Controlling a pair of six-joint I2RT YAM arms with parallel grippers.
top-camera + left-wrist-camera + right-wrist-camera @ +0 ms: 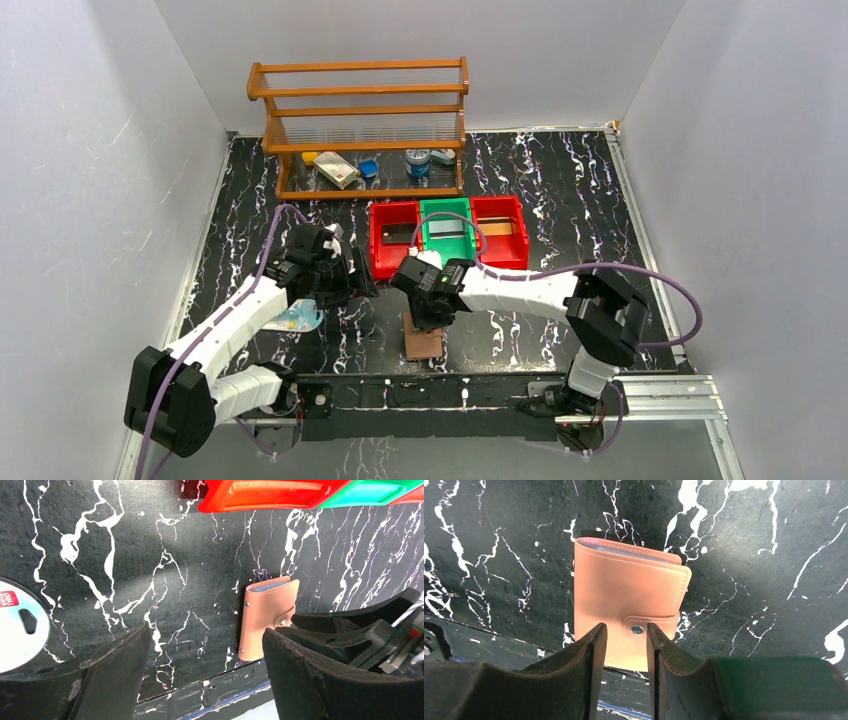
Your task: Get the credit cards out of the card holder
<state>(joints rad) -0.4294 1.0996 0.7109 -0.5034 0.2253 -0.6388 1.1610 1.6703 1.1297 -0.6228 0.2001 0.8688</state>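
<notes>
Right wrist view looks down on the card holder (629,605), which lies flat on the black table (749,540) close to its near edge. It is shut, with its snap tab (654,622) buttoned, so the credit cards are hidden inside. The right gripper (625,630) hangs over it with its jaws partly open, one on each side of the tab. It has hold of nothing that I can see. I think it sits there to pinch the tab and pop it open. The left gripper (206,635) waits beside the card holder, wide open and empty, maybe to help hold it down. A round white thing (15,625) has a red label that says "deli".
</notes>
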